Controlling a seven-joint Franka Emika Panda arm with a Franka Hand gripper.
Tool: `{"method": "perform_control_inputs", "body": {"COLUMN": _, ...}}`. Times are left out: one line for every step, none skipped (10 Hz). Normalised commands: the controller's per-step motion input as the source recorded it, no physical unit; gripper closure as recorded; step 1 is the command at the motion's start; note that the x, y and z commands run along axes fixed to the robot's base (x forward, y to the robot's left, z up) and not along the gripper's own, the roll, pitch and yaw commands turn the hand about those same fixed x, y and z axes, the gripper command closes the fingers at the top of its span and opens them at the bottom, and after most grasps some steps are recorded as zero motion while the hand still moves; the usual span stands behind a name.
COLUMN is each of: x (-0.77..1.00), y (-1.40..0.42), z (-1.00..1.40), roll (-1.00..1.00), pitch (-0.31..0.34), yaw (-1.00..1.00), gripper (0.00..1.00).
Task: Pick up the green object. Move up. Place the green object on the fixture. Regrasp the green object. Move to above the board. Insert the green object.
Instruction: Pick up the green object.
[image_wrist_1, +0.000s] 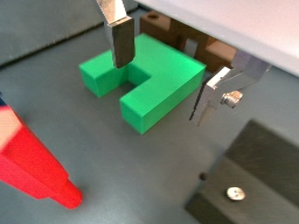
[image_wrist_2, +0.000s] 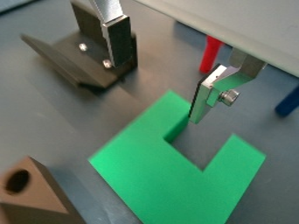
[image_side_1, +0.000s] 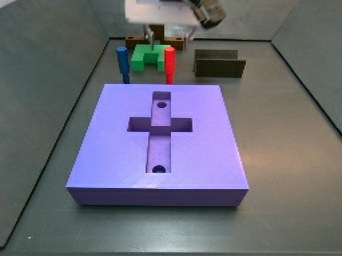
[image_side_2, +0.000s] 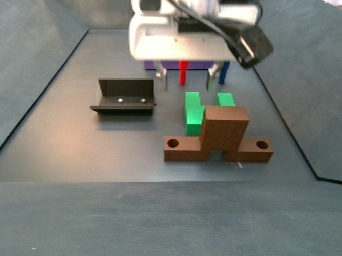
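Gripper (image_wrist_1: 163, 74) low over the green object (image_wrist_1: 146, 83) at the far end of the floor, behind the board (image_side_1: 160, 140) as a side view shows it. Jaws spread wide and not clamped: in both wrist views one silver finger (image_wrist_1: 118, 39) stands at the object's outer side, the other finger (image_wrist_2: 211, 98) reaches down at the notch between the two prongs; whether either pad touches the green cannot be told. Green object (image_wrist_2: 176, 166) lies flat on the dark floor, U-shape opening sideways, prongs level. In a side view it sits (image_side_2: 203, 108) just behind the brown stand (image_side_2: 221, 137), partly hidden by it, with the gripper (image_side_2: 187, 68) and white wrist housing directly above. Fixture (image_side_2: 124, 97) rests to the side of the object, apart from it; same piece shows as a dark bracket (image_wrist_2: 84, 63) beyond one finger in a wrist view, and as a dark block (image_side_1: 219, 64) in a side view. Red peg (image_side_1: 171, 62) and blue peg (image_side_1: 122, 60) stand upright near the green object (image_side_1: 150, 56), red one just beside it. Board's cross-shaped recess (image_side_1: 159, 125) and round holes unoccupied. The red peg (image_wrist_1: 33, 166) fills one corner of a wrist view, near the object but apart.
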Motion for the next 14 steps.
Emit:
{"method": "perform_control_inputs", "body": {"x": -0.22, "y": -0.01, "z": -0.23, "roll": -0.01, "pitch": -0.051, "yaw": 0.0, "gripper": 0.0}}
{"method": "perform_control_inputs", "body": {"x": -0.14, "y": -0.01, "z": -0.23, "roll": -0.03, "pitch": -0.054, "yaw": 0.0, "gripper": 0.0}}
{"method": "perform_control_inputs", "body": {"x": 0.04, "y": -0.1, "z": -0.29, "roll": -0.06, "pitch": -0.051, "yaw": 0.0, "gripper": 0.0}}
{"method": "perform_control_inputs", "body": {"x": 0.16, "y": -0.1, "z": -0.33, "roll": -0.06, "pitch": -0.039, "yaw": 0.0, "gripper": 0.0}}
{"method": "perform_control_inputs", "body": {"x": 0.09, "y": -0.05, "z": -0.38, "roll": -0.08, "pitch": -0.059, "yaw": 0.0, "gripper": 0.0}}
{"method": "perform_control_inputs", "body": {"x": 0.02, "y": -0.02, "z": -0.35, "roll": -0.08, "pitch": -0.049, "yaw": 0.0, "gripper": 0.0}}
{"method": "perform_control_inputs", "body": {"x": 0.0, "y": 0.0, "z": -0.23, "roll": -0.04, "pitch": -0.011, "yaw": 0.0, "gripper": 0.0}}
{"method": "perform_control_inputs", "body": {"x": 0.0, "y": 0.0, "z": -0.15, "roll": 0.0, "pitch": 0.0, "yaw": 0.0, "gripper": 0.0}}
{"method": "perform_control_inputs", "body": {"x": 0.0, "y": 0.0, "z": -0.16, "roll": 0.0, "pitch": 0.0, "yaw": 0.0, "gripper": 0.0}}
{"method": "perform_control_inputs", "body": {"x": 0.05, "y": 0.0, "z": -0.12, "roll": 0.0, "pitch": 0.0, "yaw": 0.0, "gripper": 0.0}}
{"method": "perform_control_inputs", "body": {"x": 0.0, "y": 0.0, "z": 0.0, "roll": 0.0, "pitch": 0.0, "yaw": 0.0, "gripper": 0.0}}
{"method": "perform_control_inputs", "body": {"x": 0.0, "y": 0.0, "z": 0.0, "roll": 0.0, "pitch": 0.0, "yaw": 0.0, "gripper": 1.0}}
{"method": "perform_control_inputs", "body": {"x": 0.0, "y": 0.0, "z": 0.0, "roll": 0.0, "pitch": 0.0, "yaw": 0.0, "gripper": 1.0}}
{"method": "perform_control_inputs", "body": {"x": 0.0, "y": 0.0, "z": 0.0, "roll": 0.0, "pitch": 0.0, "yaw": 0.0, "gripper": 1.0}}
